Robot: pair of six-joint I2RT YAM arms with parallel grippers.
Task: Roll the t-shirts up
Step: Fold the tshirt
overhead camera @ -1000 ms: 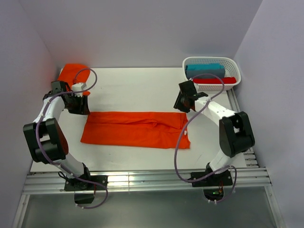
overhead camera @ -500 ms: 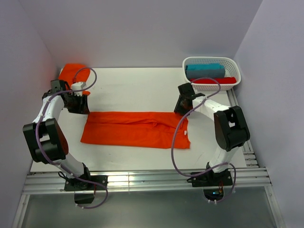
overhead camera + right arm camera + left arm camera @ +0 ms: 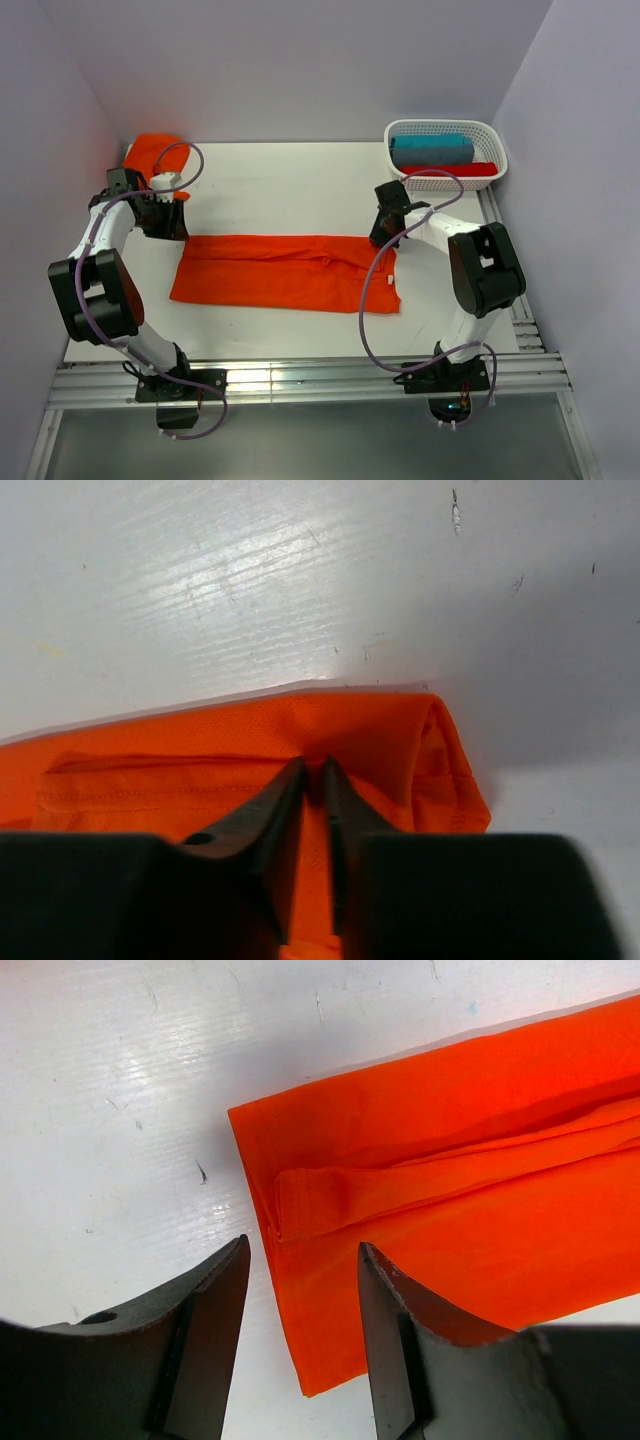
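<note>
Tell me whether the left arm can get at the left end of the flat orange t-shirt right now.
Probably yes. The left gripper hangs open right over that end of the t-shirt, and nothing lies between it and the fabric.

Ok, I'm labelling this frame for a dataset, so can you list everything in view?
table: one, white, under everything
folded t-shirt: one, bright orange, lying as a long strip across the middle
bunched t-shirt: one, orange, far left corner
basket: one, white lattice, far right corner
teal cloth: one, folded, far side of the basket
red cloth: one, near side of the basket
left gripper: one, black fingers, open, over the strip's left end
right gripper: one, black fingers, pinched on the fabric at the strip's right end
</note>
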